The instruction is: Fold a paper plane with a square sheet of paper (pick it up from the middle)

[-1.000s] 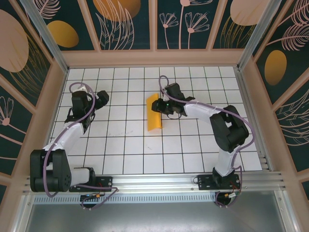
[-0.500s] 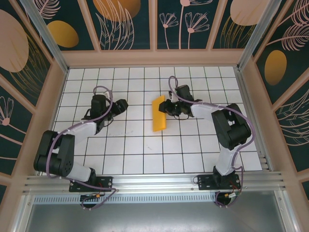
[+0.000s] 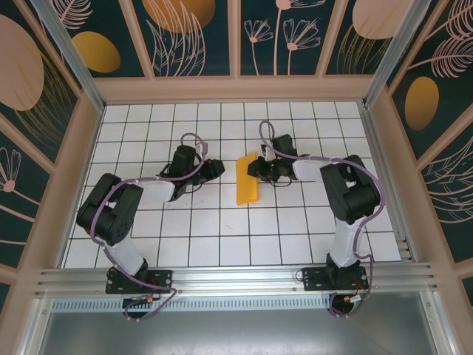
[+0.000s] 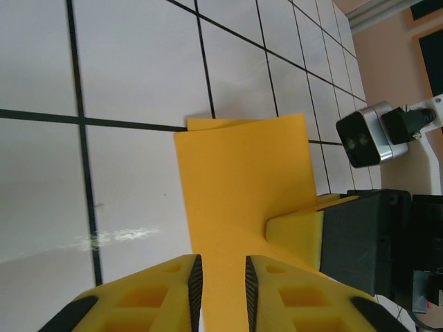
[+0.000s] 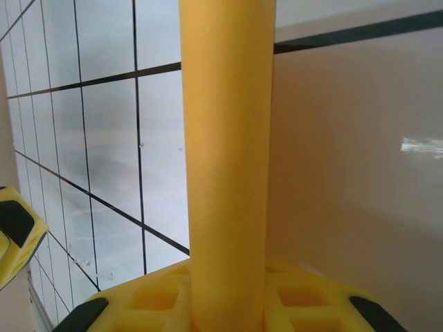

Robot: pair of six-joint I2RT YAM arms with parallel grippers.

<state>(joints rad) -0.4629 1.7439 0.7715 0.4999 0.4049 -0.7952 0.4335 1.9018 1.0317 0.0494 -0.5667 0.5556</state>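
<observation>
Square sheet of paper (image 3: 246, 180): orange-yellow, folded down to a narrow strip, long axis running near to far. It sits about mid-table, a little toward the far side, between the two arms.

Table (image 3: 192, 222): white, black grid lines, boxed in by dark painted wall panels (image 3: 196, 33).

Right tool (image 3: 257, 171): reaches in from the right and is clamped on the right edge of the sheet, toward its far end. From the left wrist view one yellow finger of this tool (image 4: 304, 221) lies on top of the sheet (image 4: 242, 180), black body behind it. From its own wrist view (image 5: 225, 280) the sheet (image 5: 225, 138) comes up out of the pinch, seen almost edge-on as a tall rounded band.

Left tool (image 3: 218, 167): comes in from the left, tip near the sheet's left edge. In its own wrist view (image 4: 221, 266) the jaws stand close together with only a slim gap, and orange paper fills that gap. Whether the pads (image 4: 196, 277) actually press the paper I cannot tell. One yellow finger of it (image 5: 14, 235) shows at the lower left of the right wrist view.

The sheet's far end looks lifted slightly off the tiles, with a thin shadow under it.
</observation>
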